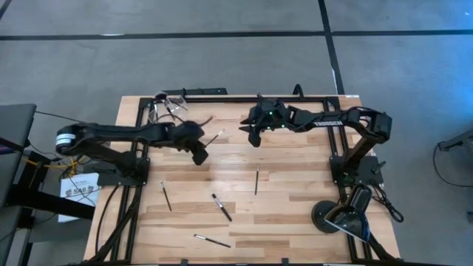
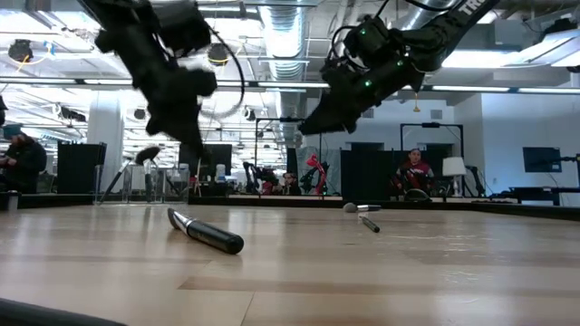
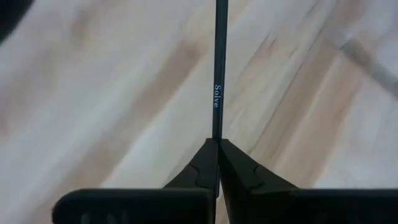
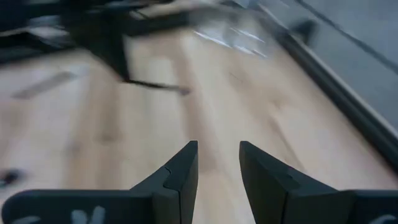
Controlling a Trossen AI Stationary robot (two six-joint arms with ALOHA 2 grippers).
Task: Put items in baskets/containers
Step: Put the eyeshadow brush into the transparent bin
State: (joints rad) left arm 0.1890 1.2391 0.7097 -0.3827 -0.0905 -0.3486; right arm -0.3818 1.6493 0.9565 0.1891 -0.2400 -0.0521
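My left gripper [image 1: 201, 154] hovers above the table's middle left and is shut on a slim dark makeup brush [image 1: 215, 137]. The clear plastic cup [image 1: 167, 106] stands at the far left corner of the table with several brushes in it. Four more brushes lie flat on the wood: [image 1: 166, 196], [image 1: 222, 207], [image 1: 256, 181], [image 1: 212, 240]. In the low view, two of them show as a brush [image 2: 207, 234] and a brush [image 2: 364, 215]. My right gripper [image 1: 255, 135] hangs open over the far middle of the table, above the wood [image 4: 217, 168], holding nothing. My left gripper pinches the brush's thin dark handle [image 3: 216, 127] between its two fingertips [image 3: 200, 163]. The handle runs across the fingertips, at a steep angle to the fingers. The printed stretch of the handle [image 3: 216, 96] lies just past the tips. The brush is off the table, its free end [image 1: 222, 132] pointing toward the right arm.
A round black lamp base [image 1: 329, 215] stands at the near right corner of the table. A black frame [image 1: 222, 97] runs along the table's far edge. People sit in the room beyond [image 2: 415, 172]. Bare wood lies between the scattered brushes.
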